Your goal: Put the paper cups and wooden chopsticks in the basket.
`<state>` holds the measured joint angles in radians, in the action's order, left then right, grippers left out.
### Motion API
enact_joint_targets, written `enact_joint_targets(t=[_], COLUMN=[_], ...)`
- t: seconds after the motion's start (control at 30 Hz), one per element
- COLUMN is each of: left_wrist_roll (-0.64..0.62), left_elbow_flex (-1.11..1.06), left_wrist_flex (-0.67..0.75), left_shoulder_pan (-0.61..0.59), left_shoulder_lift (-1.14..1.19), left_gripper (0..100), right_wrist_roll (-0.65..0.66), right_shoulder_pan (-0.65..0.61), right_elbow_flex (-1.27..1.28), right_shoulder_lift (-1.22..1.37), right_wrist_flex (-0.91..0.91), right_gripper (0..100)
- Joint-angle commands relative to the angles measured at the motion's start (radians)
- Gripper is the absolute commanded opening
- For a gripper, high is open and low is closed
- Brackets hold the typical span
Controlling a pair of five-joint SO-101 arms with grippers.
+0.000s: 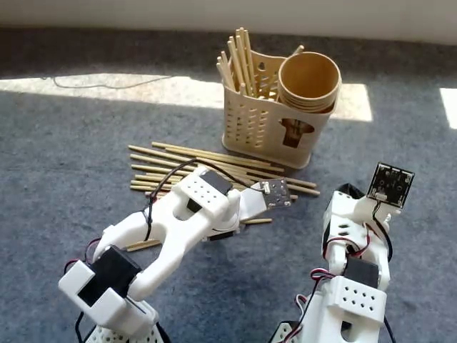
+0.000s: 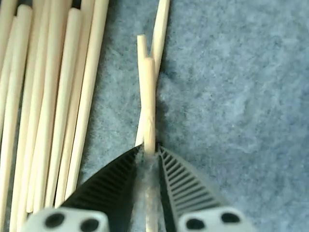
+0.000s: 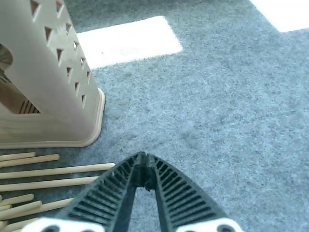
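Left wrist view, left gripper [image 2: 148,151] clamped on a chopstick, loose pile [image 2: 48,106] beside, right gripper [image 3: 143,163] closed

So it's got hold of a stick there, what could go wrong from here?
The left gripper is shut on what looks like one chopstick, so it might slip out on lifting. The basket already has a crowd of upright sticks beside the paper cups, so new ones could catch on them or on the rim. The loose chopsticks lie close beside the gripper and may get knocked about.
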<state>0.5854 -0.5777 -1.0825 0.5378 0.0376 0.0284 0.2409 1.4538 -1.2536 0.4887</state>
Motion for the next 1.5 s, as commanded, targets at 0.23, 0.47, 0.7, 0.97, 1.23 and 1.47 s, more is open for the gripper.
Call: enact_joint_targets(t=[0.23,0.47,0.7,0.97,1.23,1.47], left_wrist_roll=[-0.011,-0.071,-0.133,-0.31,-0.451,-0.497], left_elbow_flex=[0.097,0.107,0.182,0.374,0.542,0.536], left_wrist_flex=[-0.072,-0.11,-0.109,-0.1,0.13,0.489], left_shoulder_pan=[0.008,0.004,0.004,0.002,0.002,0.002], left_shoulder_lift=[-0.134,-0.361,-0.499,-0.582,-0.579,-0.576], left_gripper=[1,1,1,1,1,1], right_wrist_roll=[-0.006,-0.006,-0.006,-0.006,-0.006,-0.006], right_shoulder_pan=[0.005,0.005,0.005,0.005,0.005,0.005], right_elbow_flex=[-0.041,-0.041,-0.041,-0.041,-0.041,-0.041], right_shoulder_lift=[-0.025,-0.025,-0.025,-0.025,-0.025,-0.025], right_wrist_flex=[-0.028,-0.028,-0.028,-0.028,-0.028,-0.028], right_gripper=[1.0,1.0,1.0,1.0,1.0,1.0])
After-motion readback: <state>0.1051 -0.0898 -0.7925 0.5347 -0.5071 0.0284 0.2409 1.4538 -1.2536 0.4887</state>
